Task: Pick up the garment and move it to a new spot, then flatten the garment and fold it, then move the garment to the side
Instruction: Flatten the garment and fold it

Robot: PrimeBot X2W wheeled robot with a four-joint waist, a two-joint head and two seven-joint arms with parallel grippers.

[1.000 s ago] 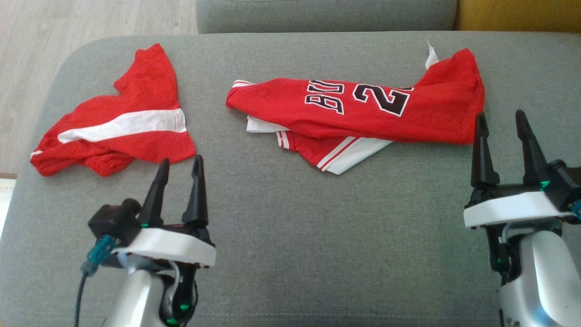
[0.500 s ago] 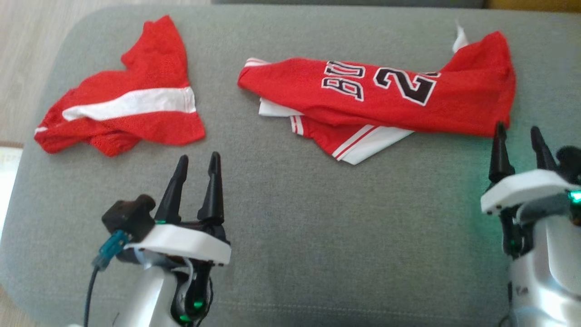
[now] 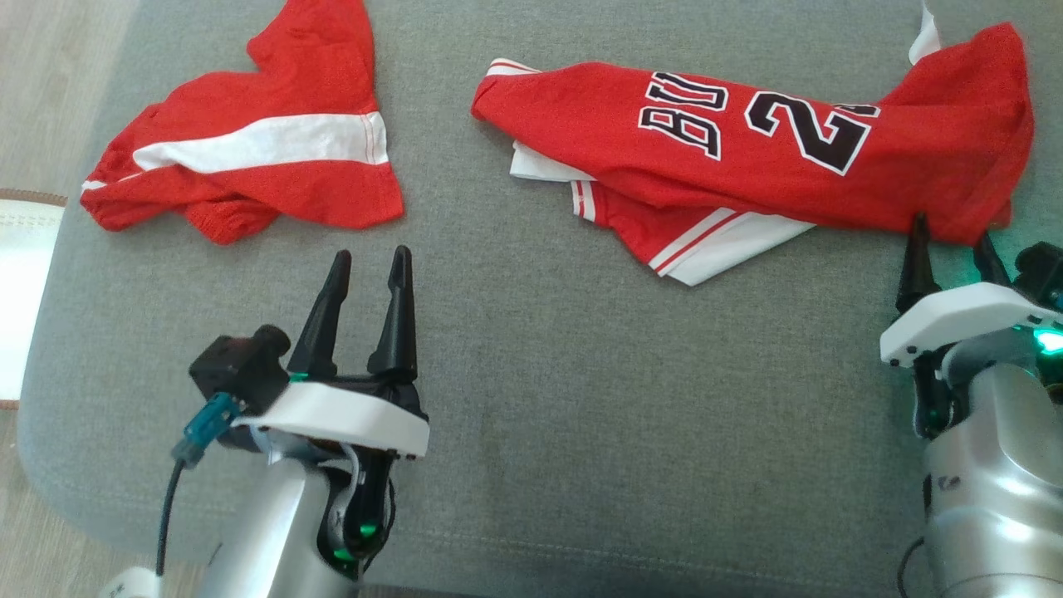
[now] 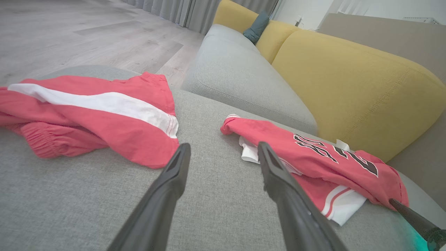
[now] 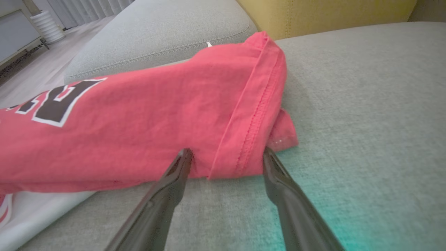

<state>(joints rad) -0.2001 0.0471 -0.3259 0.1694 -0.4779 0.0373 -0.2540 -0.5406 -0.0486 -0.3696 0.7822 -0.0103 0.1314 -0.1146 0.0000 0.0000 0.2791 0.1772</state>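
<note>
Jersey point(image 3: 747, 158) bunched toward cushion point(image 3: 581, 399) far right corner; right fingers point(image 3: 912, 270) spread, tips straddling its near hem, gripping nothing; left fingers point(image 3: 397, 316) spread, empty, near shorts point(image 3: 274, 158) by left edge

Seat surface: grey woven upholstery point(image 3: 581, 399), broad, rounded at the corners. Behind it is a grey sofa cushion point(image 4: 237, 80) with a stitched seam, backed by a mustard-yellow backrest point(image 4: 348, 87); one teal pillow point(image 4: 256, 28) at the far end. Floor: wood planks point(image 4: 87, 31), pale grey-brown. Grey curtains point(image 4: 181, 12) — hanging in folds to the floor. Pale rug edge point(image 3: 25, 291), brown trim, beside the seat. Light: soft, even daylight.
</note>
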